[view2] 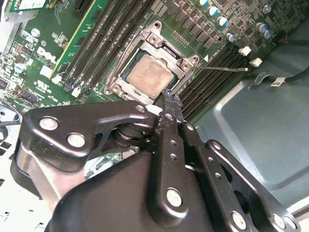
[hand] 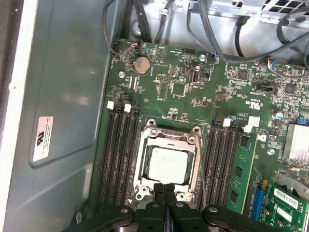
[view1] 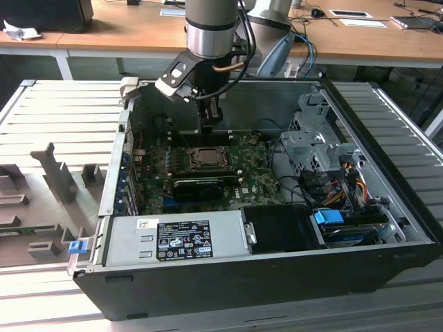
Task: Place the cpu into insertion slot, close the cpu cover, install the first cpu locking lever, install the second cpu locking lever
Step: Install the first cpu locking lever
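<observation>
the gripper [hand: 164, 192] is seen with its fingers pressed together, nothing pinched, by the edge of the insertion slot [hand: 149, 146]. the cpu [hand: 166, 164] is seated in that slot, and the cpu cover [hand: 141, 164] is laid flat around it. a thin lever [view2: 222, 68] is seen jutting out sideways.

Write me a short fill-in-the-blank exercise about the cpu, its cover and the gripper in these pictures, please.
1. In both wrist views the cpu shows through the square ____ of the cpu cover.
2. The cpu cover is not open but ____.
3. The gripper is at the cover's edge, with its two fingers pressed ____, no gap between them.
4. The motherboard around the socket is ____ in colour.

Missing words: window; closed; together; green.
</observation>
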Robot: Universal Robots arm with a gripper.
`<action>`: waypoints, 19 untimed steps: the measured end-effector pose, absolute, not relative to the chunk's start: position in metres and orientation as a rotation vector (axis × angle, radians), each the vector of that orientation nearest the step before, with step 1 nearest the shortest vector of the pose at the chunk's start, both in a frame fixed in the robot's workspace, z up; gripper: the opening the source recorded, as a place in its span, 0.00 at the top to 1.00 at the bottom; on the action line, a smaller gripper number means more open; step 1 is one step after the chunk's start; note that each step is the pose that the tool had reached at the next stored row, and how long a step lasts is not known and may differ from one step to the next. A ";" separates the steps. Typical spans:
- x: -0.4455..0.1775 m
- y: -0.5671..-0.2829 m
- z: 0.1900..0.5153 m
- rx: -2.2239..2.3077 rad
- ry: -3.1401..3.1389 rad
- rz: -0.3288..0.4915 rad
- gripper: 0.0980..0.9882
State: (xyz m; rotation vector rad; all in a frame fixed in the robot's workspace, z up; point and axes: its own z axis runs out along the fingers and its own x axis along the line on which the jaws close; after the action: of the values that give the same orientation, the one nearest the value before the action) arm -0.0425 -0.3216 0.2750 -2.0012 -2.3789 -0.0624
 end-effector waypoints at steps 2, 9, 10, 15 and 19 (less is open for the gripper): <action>-0.043 -0.322 0.275 -1.973 -2.402 -0.062 0.99; -0.043 -0.322 0.275 -1.916 -2.447 -0.061 0.99; -0.043 -0.322 0.275 -1.907 -2.453 -0.061 0.99; -0.043 -0.322 0.275 -1.884 -2.470 -0.060 0.99; -0.043 -0.322 0.275 -1.862 -2.486 -0.059 0.99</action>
State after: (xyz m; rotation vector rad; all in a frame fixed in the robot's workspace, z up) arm -0.0425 -0.3216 0.2750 -1.8624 -2.4864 -0.0594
